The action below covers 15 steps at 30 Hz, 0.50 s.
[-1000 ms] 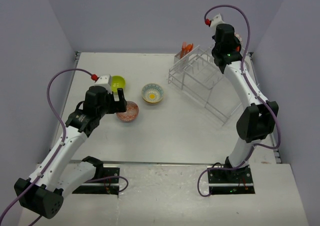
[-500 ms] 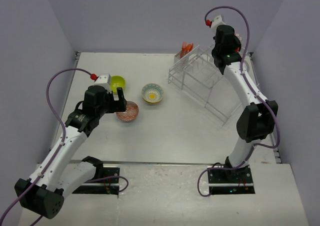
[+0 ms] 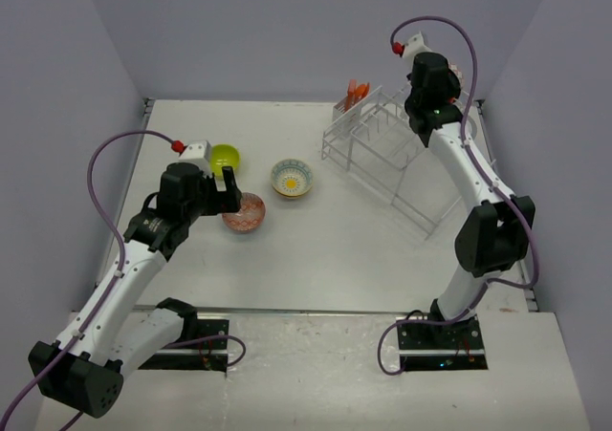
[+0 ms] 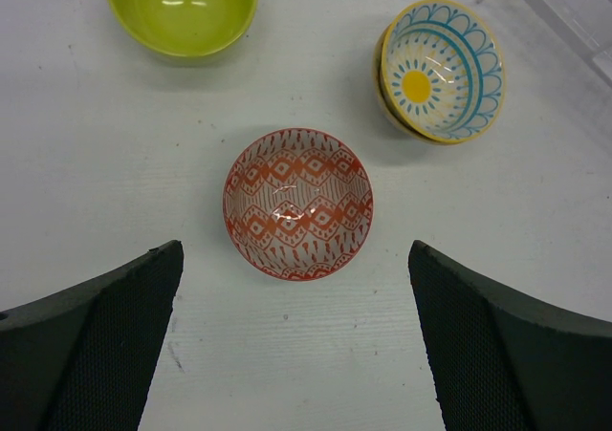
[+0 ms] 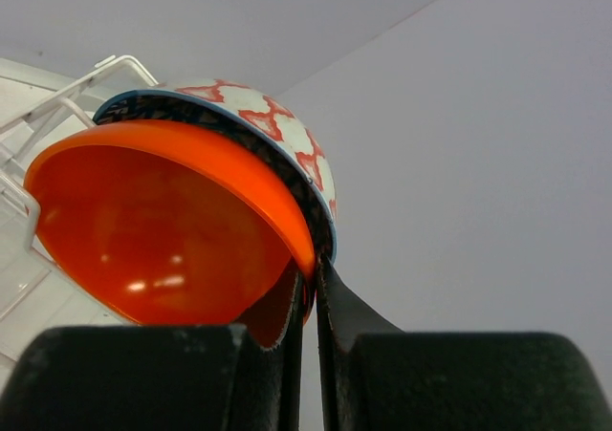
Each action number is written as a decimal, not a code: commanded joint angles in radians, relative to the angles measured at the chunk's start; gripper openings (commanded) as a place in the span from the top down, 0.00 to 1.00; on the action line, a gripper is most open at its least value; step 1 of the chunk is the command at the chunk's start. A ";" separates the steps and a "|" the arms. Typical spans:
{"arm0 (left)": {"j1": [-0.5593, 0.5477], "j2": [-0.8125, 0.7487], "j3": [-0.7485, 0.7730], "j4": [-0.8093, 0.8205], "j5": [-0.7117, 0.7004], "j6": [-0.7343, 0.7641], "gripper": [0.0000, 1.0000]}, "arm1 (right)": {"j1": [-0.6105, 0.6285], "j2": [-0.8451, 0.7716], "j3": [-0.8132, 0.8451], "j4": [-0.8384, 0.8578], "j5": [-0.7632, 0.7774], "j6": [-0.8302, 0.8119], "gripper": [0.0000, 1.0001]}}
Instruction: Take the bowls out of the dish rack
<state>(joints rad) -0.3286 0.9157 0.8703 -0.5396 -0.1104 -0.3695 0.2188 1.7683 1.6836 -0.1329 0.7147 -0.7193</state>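
My right gripper [image 5: 311,278] is shut on the rim of a plain orange-red bowl [image 5: 163,230], with a blue-rimmed red-patterned bowl [image 5: 277,125] nested right behind it. In the top view it [image 3: 448,75] is above the far right end of the white wire dish rack [image 3: 392,154]. My left gripper [image 4: 295,251] is open and empty, hovering just near of the pink-red patterned bowl [image 4: 298,204], which stands on the table [image 3: 246,211]. The lime green bowl [image 3: 226,157] and the yellow-centred bowl [image 3: 292,178] also stand on the table.
Orange utensils [image 3: 357,91] stick out of the small basket at the rack's far left corner. Rack wires [image 5: 57,106] show left of the held bowl. Purple walls close the table on three sides.
My right gripper has closed on the orange-red bowl at the rack's far end. The left arm has barely moved.
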 commanded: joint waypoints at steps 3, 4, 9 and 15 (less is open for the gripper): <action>0.010 -0.014 -0.005 0.036 0.008 0.032 0.00 | 0.033 -0.070 -0.025 0.085 -0.014 -0.008 1.00; 0.011 -0.014 -0.005 0.038 0.008 0.032 0.00 | 0.036 -0.075 -0.028 0.098 -0.012 -0.017 1.00; 0.013 -0.014 -0.005 0.040 0.015 0.034 0.00 | 0.054 -0.096 -0.045 0.127 0.017 -0.045 1.00; 0.016 -0.018 -0.005 0.040 0.017 0.034 0.00 | 0.071 -0.133 -0.078 0.216 0.065 -0.104 1.00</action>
<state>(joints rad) -0.3248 0.9157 0.8703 -0.5392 -0.1070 -0.3691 0.2657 1.7149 1.6073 -0.0212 0.7509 -0.7895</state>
